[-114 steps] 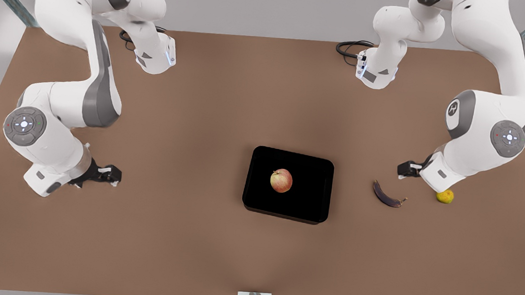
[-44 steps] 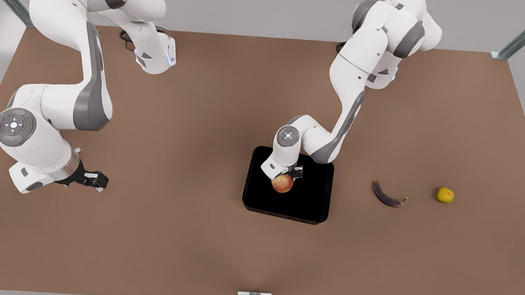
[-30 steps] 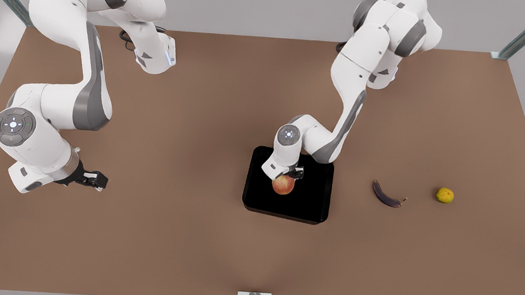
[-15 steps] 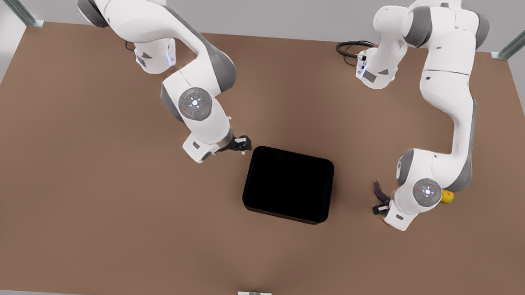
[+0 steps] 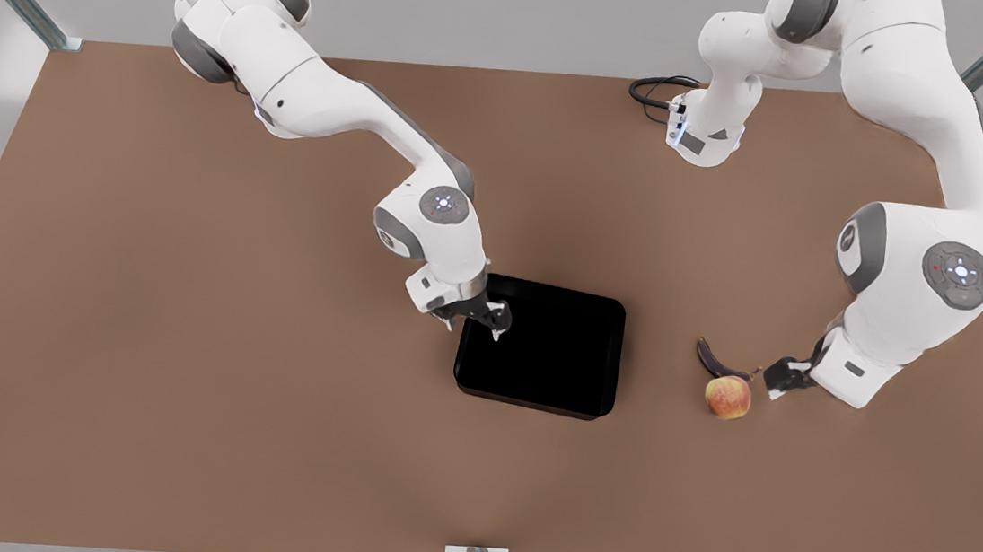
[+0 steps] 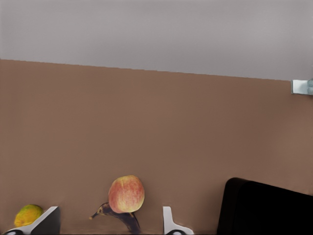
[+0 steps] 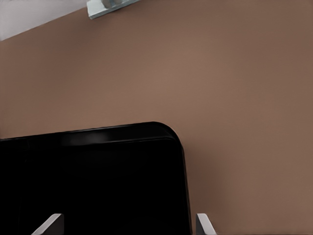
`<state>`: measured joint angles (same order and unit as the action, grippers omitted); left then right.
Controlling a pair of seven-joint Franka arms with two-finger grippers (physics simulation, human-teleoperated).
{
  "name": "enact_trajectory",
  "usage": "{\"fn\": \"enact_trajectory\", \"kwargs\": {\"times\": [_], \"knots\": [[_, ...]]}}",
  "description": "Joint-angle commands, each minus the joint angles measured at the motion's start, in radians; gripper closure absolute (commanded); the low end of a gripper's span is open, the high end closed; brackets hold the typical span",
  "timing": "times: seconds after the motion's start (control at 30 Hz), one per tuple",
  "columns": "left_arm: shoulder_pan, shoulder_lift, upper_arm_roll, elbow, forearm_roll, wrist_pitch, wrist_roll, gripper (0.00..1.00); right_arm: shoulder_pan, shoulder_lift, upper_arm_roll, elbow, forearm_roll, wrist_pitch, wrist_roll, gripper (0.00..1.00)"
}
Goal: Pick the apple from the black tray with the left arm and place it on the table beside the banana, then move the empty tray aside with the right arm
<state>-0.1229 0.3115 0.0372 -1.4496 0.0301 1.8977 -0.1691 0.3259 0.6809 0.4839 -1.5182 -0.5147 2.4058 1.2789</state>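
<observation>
Fingers of the left gripper stand spread and hold nothing; this gripper sits well above the table, in the front view just beside the apple on the side away from the tray. In the left wrist view its two pale fingertips frame the apple, which rests apart from both. The apple sits on the table against the near end of the banana, well apart from the tray toward the front view's right. The banana lies just below the apple in the left wrist view, its stem tip pointing toward a yellow-green fruit farther from the tray.

The right gripper hangs over the tray's edge at the front view's left, near the far corner. Its fingers are likewise spread and empty: in the right wrist view the fingertips straddle one rim of the tray, one tip over the black floor, the other over bare table. Whether they touch the rim cannot be told. The tray holds nothing and lies flat near the table's middle.
</observation>
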Motion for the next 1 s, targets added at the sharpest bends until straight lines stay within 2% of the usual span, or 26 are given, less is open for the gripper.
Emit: {"fn": "enact_trajectory", "kwargs": {"times": [0.0,0.33,0.67,0.83,0.97], "knots": [[-0.001,-0.069,0.0,-0.101,-0.021,-0.014,0.3,0.0,-0.002,0.009,-0.002,-0.013,-0.025,0.082,0.51,0.0],[0.003,-0.048,0.0,-0.097,-0.021,-0.031,0.293,0.0,-0.001,0.108,-0.005,-0.042,-0.054,0.082,0.493,0.0],[0.005,-0.043,0.001,-0.098,-0.021,-0.031,0.293,0.0,-0.027,0.101,-0.007,-0.117,-0.053,0.07,0.235,0.03],[0.005,-0.045,0.003,-0.1,-0.021,-0.035,0.293,0.0,-0.027,0.103,-0.004,-0.115,-0.044,0.07,0.22,0.25],[0.005,-0.043,0.003,-0.103,-0.021,-0.035,0.293,0.0,-0.025,0.103,-0.002,-0.117,-0.039,0.067,0.175,0.38]]}}
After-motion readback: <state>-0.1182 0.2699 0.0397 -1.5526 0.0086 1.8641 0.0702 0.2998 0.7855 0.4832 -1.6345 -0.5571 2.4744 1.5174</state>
